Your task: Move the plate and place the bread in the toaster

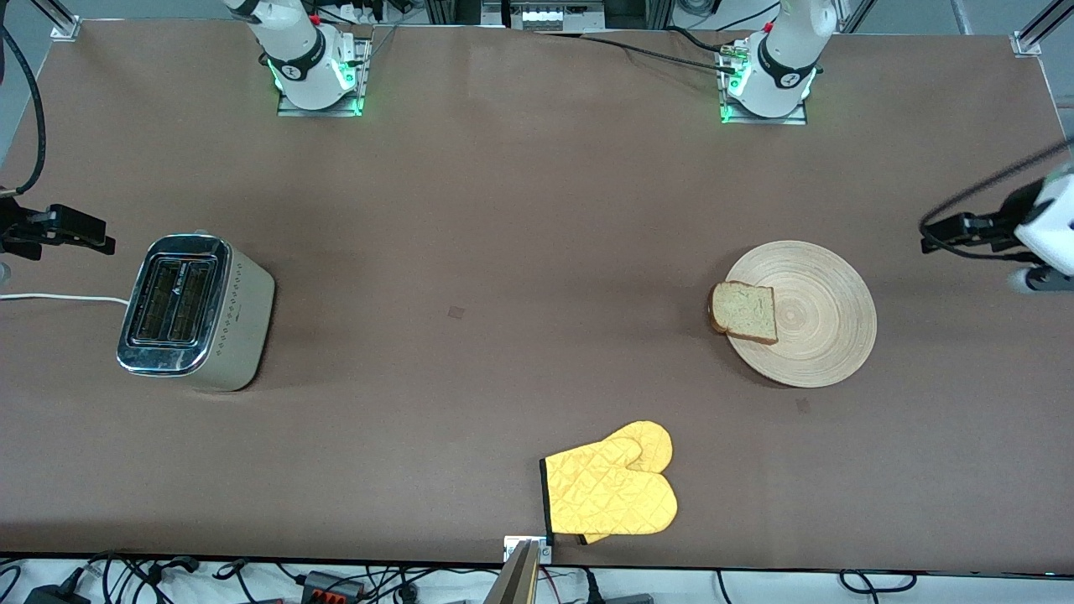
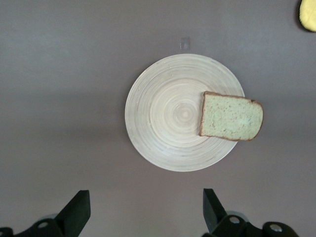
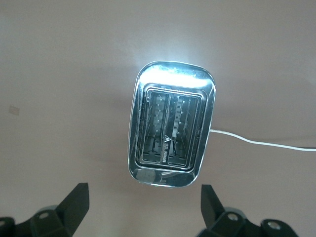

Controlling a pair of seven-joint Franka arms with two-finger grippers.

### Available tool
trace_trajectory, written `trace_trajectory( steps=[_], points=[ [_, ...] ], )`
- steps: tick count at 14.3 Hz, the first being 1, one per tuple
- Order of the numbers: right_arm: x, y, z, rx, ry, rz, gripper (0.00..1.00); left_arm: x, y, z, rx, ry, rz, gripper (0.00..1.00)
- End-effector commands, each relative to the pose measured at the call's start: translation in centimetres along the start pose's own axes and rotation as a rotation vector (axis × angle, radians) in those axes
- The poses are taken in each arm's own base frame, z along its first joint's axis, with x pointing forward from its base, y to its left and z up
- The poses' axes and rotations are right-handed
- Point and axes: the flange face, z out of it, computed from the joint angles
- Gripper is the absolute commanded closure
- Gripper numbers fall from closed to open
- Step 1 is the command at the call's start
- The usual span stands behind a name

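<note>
Front view: the toaster stands near the right arm's end of the table; the plate lies near the left arm's end, the bread overhanging its rim. A mitt lies at the near edge.

Left wrist view: the left gripper, fingers apart, hangs above the plate.

Right wrist view: the right gripper, fingers apart, hangs above the toaster.

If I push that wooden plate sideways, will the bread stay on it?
Probably not securely: the bread overhangs the plate rim, so a jolt may tip it off. The plate looks flat, smooth and light, likely sliding easily. The open left end effector hovers above it.
</note>
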Motion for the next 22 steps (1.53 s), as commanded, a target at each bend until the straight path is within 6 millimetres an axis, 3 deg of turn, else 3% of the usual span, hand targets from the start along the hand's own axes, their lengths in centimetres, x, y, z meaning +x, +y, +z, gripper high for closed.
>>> trace_trajectory(
  steps=[1,4,6,9,13,16,20,22],
  points=[
    [-0.1,0.0,-0.1,-0.014,0.001,0.006,0.00,2.2,-6.2,3.0,-0.177,-0.018,-0.001,0.00],
    [-0.1,0.0,-0.2,-0.014,0.003,0.006,0.00,4.2,-13.1,9.8,-0.384,-0.009,0.044,0.00],
    [-0.1,0.0,-0.2,-0.014,0.003,0.006,0.00,5.1,-16.1,14.9,-0.511,-0.011,0.065,0.00],
    [-0.1,0.0,-0.2,-0.014,0.003,0.006,0.00,5.3,-17.9,21.1,-0.574,-0.055,0.131,0.12],
    [-0.1,0.2,-0.1,-0.014,0.001,0.008,0.00,4.3,-22.0,29.1,-0.715,-0.066,0.137,0.18],
    [-0.1,-0.1,-0.2,-0.015,0.003,0.003,0.00,4.3,-22.3,33.0,-0.787,-0.066,0.126,0.22],
    [-0.1,0.0,-0.2,-0.014,0.003,0.005,0.00,4.0,-21.6,35.9,-0.860,-0.060,0.154,0.44],
    [-0.1,-0.1,-0.2,-0.015,0.003,0.003,0.00,4.1,-21.1,38.1,-0.907,-0.050,0.170,0.49]
  ],
)
